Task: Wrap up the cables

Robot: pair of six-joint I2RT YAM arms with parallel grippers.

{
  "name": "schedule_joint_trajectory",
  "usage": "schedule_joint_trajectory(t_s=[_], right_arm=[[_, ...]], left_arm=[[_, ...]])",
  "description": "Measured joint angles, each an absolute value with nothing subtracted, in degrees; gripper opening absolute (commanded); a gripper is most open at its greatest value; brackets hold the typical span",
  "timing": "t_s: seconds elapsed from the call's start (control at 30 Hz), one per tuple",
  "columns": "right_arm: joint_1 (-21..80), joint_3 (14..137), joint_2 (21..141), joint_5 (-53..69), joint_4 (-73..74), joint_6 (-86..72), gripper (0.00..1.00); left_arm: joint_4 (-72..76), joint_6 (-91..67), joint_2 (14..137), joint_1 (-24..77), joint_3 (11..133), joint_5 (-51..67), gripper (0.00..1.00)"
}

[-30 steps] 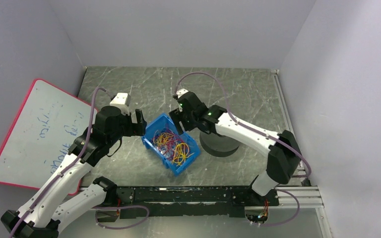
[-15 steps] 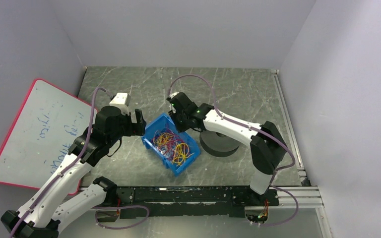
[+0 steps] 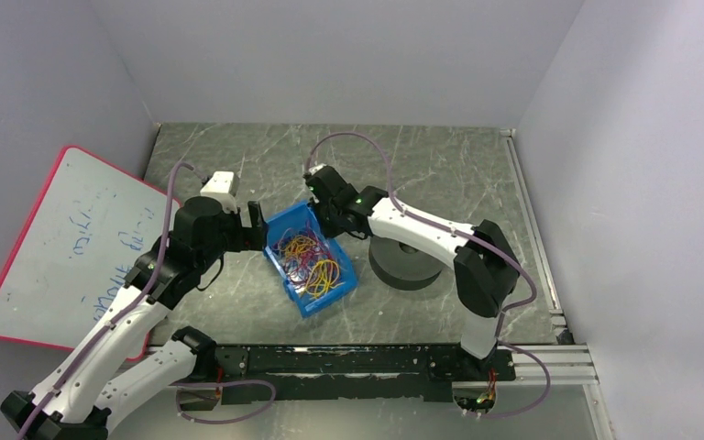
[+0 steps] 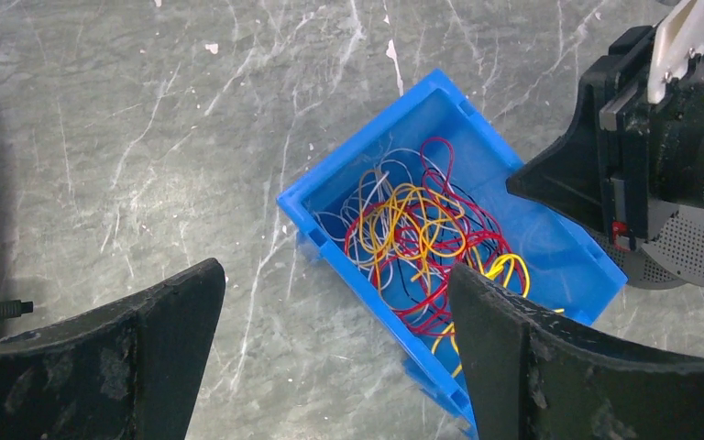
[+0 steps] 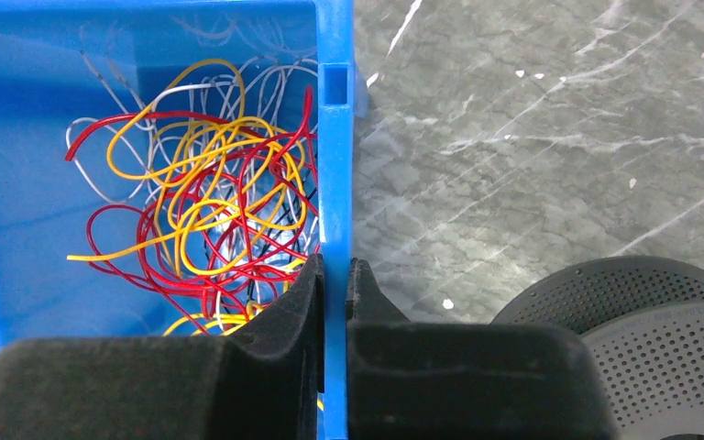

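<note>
The cables are a loose tangle of yellow, red and white wires lying inside a blue bin at the middle of the table. My right gripper is at the bin's far corner, shut on the bin's wall with one finger inside and one outside; the right wrist view shows the cables just left of the right gripper. My left gripper hovers wide open at the bin's left side, holding nothing. In the left wrist view the cables and bin lie beyond the left gripper.
A round black perforated disc sits on the table right of the bin, close to my right arm. A pink-framed whiteboard leans at the left. Grey walls close in the table on three sides.
My right gripper has swung left to the bin's far corner and shut on its wall. The bin has turned and slid a little to the left. The left arm stayed put.
</note>
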State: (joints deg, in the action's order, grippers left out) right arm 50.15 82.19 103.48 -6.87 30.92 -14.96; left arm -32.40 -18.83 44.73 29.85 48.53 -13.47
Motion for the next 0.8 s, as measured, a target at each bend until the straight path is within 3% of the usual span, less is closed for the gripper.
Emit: schedule_joint_trajectory(t_s=[0.3, 0.8], right_arm=[[47.99, 85.52, 105.14, -12.45, 30.61, -18.55, 0.0], [34.09, 97.84, 113.95, -10.44, 30.37, -19.0, 0.0]], left_arm=[[-32.4, -18.85, 44.25, 29.85, 48.53, -13.91, 0.96], [-32.42, -18.81, 44.23, 29.85, 48.56, -13.96, 0.96]])
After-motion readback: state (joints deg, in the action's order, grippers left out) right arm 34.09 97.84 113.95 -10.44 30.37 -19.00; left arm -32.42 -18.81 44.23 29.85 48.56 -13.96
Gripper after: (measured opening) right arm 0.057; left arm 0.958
